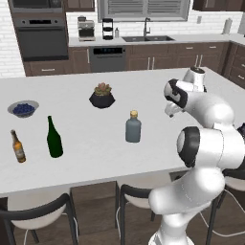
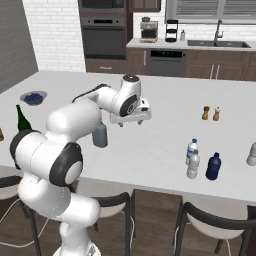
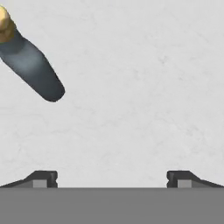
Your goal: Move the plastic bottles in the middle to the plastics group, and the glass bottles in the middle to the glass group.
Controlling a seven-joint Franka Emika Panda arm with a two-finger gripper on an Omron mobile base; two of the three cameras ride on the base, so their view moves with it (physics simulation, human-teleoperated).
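Note:
The squat grey-blue glass bottle (image 1: 133, 127) with a tan stopper stands mid-counter; in the right base view the arm partly covers this glass bottle (image 2: 100, 135). My gripper (image 2: 131, 120) hovers above the counter just right of it, pointing down, open and empty. In the hand view the fingertips (image 3: 43, 178) stand wide apart over bare counter, and the bottle (image 3: 30, 65) lies at the upper left. Two plastic water bottles (image 2: 192, 149) (image 2: 193, 165) stand beside the dark blue bottle (image 2: 213, 167) on the right. The green wine bottle (image 1: 54, 138) and brown beer bottle (image 1: 18, 147) stand at the left.
A potted plant (image 1: 102, 95) and a bowl of blueberries (image 1: 23, 109) sit on the counter's left half. Salt and pepper shakers (image 2: 205, 113) stand behind the plastics. A pale object (image 2: 252, 154) shows at the right edge. Stools line the near counter edge.

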